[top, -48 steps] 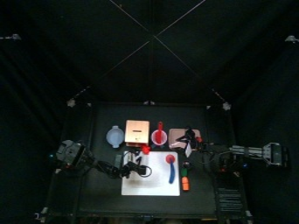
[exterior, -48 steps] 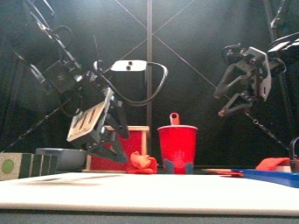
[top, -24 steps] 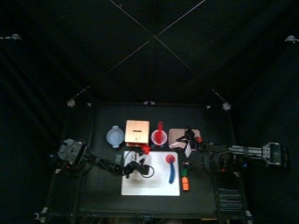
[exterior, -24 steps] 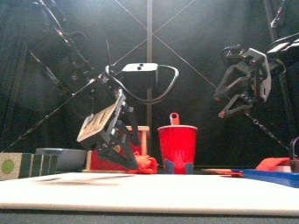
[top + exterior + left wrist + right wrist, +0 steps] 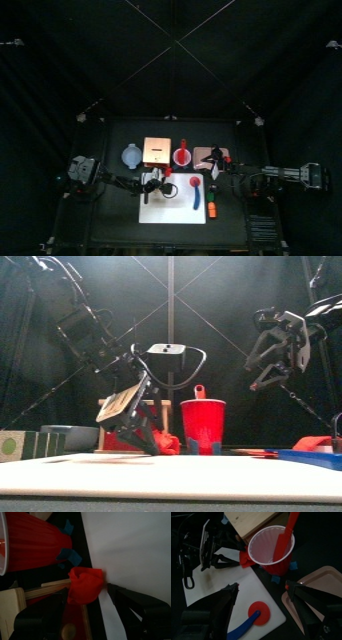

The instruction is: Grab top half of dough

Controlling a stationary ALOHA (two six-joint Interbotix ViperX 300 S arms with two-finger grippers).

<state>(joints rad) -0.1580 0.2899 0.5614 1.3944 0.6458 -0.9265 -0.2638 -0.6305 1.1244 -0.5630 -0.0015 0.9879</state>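
Note:
The dough (image 5: 85,584), a small red lump, lies at the white board's (image 5: 137,552) edge beside the red cup (image 5: 30,542). My left gripper (image 5: 87,594) is open, low over the table, with one jaw on each side of the dough and not closed on it. In the front view the dough (image 5: 163,441) shows just under the tilted left gripper (image 5: 138,428). My right gripper (image 5: 262,587) is open and empty, held high at the right (image 5: 267,371).
A red utensil stands in the cup (image 5: 271,546). A round red-headed utensil with a blue handle (image 5: 256,616) lies on the board, and an orange tool (image 5: 211,208) lies beside its right edge. A wooden block (image 5: 158,150) stands behind it, with a pinkish tray (image 5: 318,587) to the right.
My left gripper has dropped lower and moved in around the dough, still open. The right arm has stayed put.

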